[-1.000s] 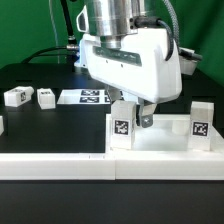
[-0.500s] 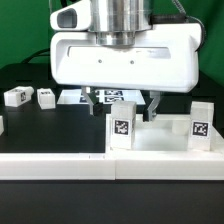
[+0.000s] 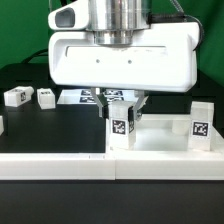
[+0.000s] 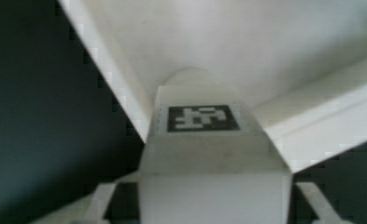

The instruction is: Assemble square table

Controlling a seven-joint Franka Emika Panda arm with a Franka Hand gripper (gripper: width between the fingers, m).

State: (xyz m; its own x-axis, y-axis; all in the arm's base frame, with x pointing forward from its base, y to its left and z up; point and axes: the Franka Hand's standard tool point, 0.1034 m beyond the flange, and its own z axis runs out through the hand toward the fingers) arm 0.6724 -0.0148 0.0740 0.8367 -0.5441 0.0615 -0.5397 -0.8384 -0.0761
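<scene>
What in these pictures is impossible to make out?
- Exterior view: whether the gripper really clamps the upright leg; the contact is too small and shadowed.
- Exterior view: most of the marker board, hidden behind the gripper's body.
- Wrist view: the tabletop, blurred and cut off by the picture's edges.

White leg (image 4: 201, 165) with square tag, over white tabletop (image 4: 278, 45); black table (image 4: 38, 120) beside.

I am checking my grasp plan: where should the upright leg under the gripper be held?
Probably its upper part, coming from straight above: the leg stands upright at the tabletop corner, and its flat opposite sides face the fingers of the gripper.
</scene>
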